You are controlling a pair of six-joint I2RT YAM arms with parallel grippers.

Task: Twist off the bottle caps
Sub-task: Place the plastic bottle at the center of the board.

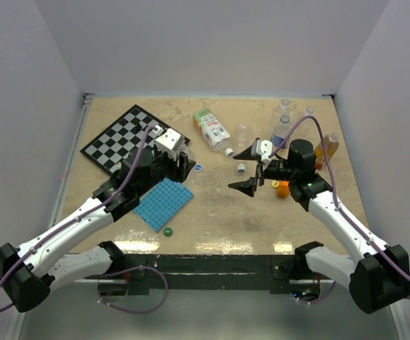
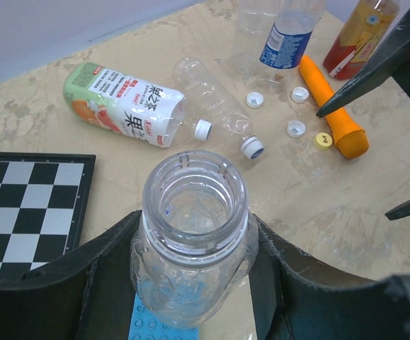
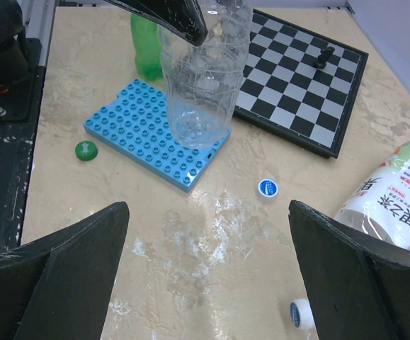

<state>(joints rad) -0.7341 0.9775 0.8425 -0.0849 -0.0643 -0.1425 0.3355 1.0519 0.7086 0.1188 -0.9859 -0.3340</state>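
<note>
While L gripper (image 2: pixel 190 287) is clamping the uncapped clear bottle (image 2: pixel 194 212) neck-up to steady it, R gripper (image 3: pixel 206 265) is hanging wide open, empty; blue cap (image 3: pixel 267 188) is lying loose on tabletop (image 1: pixel 219 212) btwn them

bare tabletop (image 1: pixel 226 219) centre front, loose caps (image 2: pixel 297 128), orange toy (image 2: pixel 332 113), standing bottles (image 1: pixel 284 117) crowding far right, chessboard (image 1: pixel 120 138) and blue stud plate (image 1: pixel 163 202) left
</note>
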